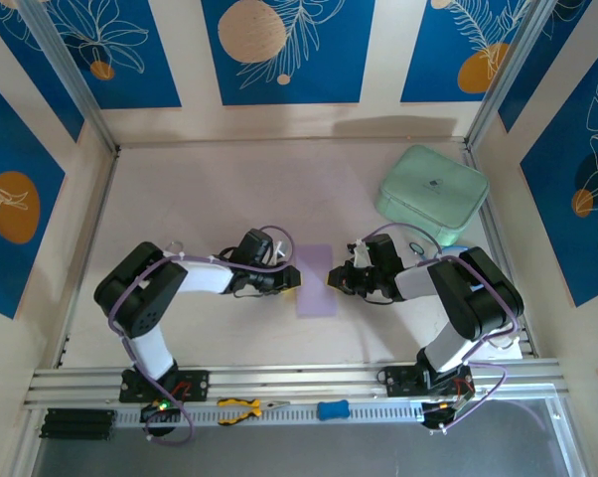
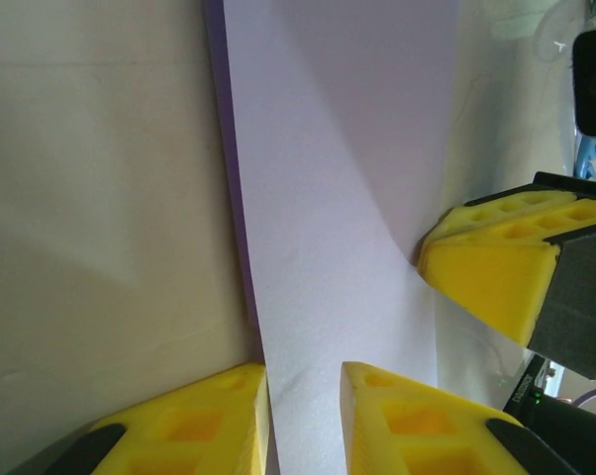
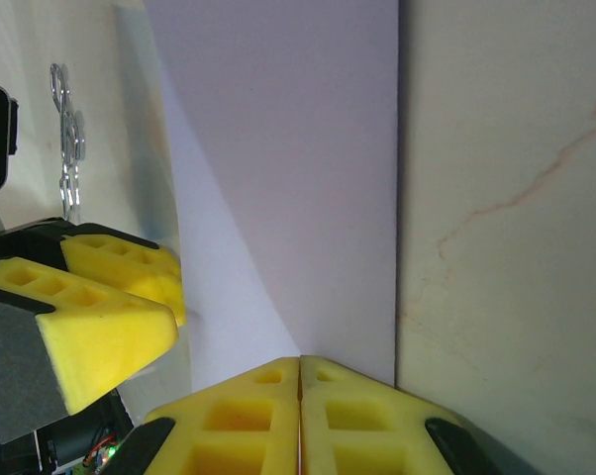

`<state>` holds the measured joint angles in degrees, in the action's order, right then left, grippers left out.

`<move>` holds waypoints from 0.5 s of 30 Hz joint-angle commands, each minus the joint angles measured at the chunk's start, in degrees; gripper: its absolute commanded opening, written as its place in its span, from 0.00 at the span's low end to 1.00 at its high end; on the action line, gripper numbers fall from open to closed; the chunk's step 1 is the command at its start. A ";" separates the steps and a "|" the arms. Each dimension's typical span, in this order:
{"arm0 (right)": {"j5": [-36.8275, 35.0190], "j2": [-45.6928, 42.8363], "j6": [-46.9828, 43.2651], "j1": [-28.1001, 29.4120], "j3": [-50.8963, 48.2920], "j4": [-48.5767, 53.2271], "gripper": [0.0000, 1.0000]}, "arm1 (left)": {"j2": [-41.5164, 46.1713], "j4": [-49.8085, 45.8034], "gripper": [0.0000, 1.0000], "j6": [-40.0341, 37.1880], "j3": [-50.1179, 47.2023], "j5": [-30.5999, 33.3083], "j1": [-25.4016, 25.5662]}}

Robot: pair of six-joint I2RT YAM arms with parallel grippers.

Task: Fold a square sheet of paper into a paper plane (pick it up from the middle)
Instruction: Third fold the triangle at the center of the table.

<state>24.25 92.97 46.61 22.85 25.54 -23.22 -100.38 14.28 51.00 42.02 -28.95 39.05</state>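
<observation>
In the middle of the worktop, the square sheet of paper lies as a narrow strip. It looks doubled over lengthwise, so I'd guess only the centre fold is done, with nose and wing folds all still to go. The left pincer is narrow, with the sheet's edge in the gap. The right pincer is closed at the opposite edge, can't tell if it's nipping it. The mint-green case sits by the far right corner, well apart and not really in the way.
</observation>
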 commanded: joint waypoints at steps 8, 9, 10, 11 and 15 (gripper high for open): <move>-2.80 2.39 -0.91 0.44 -1.54 5.30 0.11 | 0.23 0.54 0.19 0.59 0.06 -0.40 0.49; -2.51 2.16 -0.98 0.51 -1.59 5.09 0.11 | 0.51 0.17 0.16 0.57 0.08 -0.27 0.55; -2.12 1.84 -1.05 0.53 -1.67 4.76 0.11 | 0.86 0.21 0.13 0.66 -0.05 -0.16 0.50; -1.56 1.25 -1.23 0.77 -1.80 4.19 0.13 | 1.36 0.28 0.11 0.74 -0.25 -0.14 0.54; -1.50 -3.34 -2.97 2.54 -0.80 6.30 0.20 | 3.65 0.13 0.03 0.85 -1.26 0.55 0.44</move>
<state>23.94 91.59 45.87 23.70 25.50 -22.92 -99.61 14.55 51.94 41.78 -28.86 39.13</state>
